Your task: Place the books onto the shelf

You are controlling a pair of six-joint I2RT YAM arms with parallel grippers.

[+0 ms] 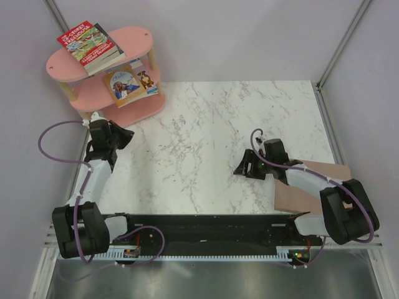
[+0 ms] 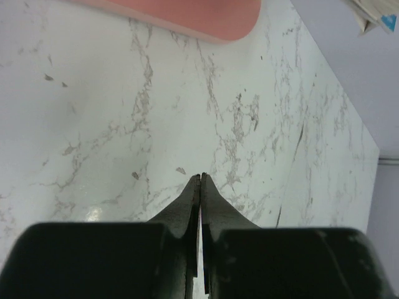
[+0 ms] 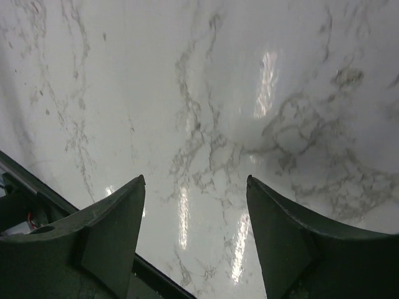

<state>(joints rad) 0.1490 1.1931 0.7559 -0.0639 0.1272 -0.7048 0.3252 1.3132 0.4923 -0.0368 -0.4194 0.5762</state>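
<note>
**Standing clear of a loaded shelf**

Shows left gripper (image 2: 200,179) pressed shut on nothing, raised over the table (image 1: 206,124) just beside the foot of the shelf (image 1: 140,38), probably kept off the tiers so as not to nudge them. Shows right gripper (image 3: 194,187) spread wide and empty above marble near the board (image 1: 312,187), well apart from the shelf. Places red book (image 1: 87,43) on the top tier, flat over a darker volume (image 1: 117,51). Places orange-tan book (image 1: 123,84) and puppy book (image 1: 148,80) side by side on the middle tier, laid down rather than stood, likely for want of height. Finds no book on the table or in either grip. Suggests task at or near its end, though a fifth book cannot be made out.
</note>
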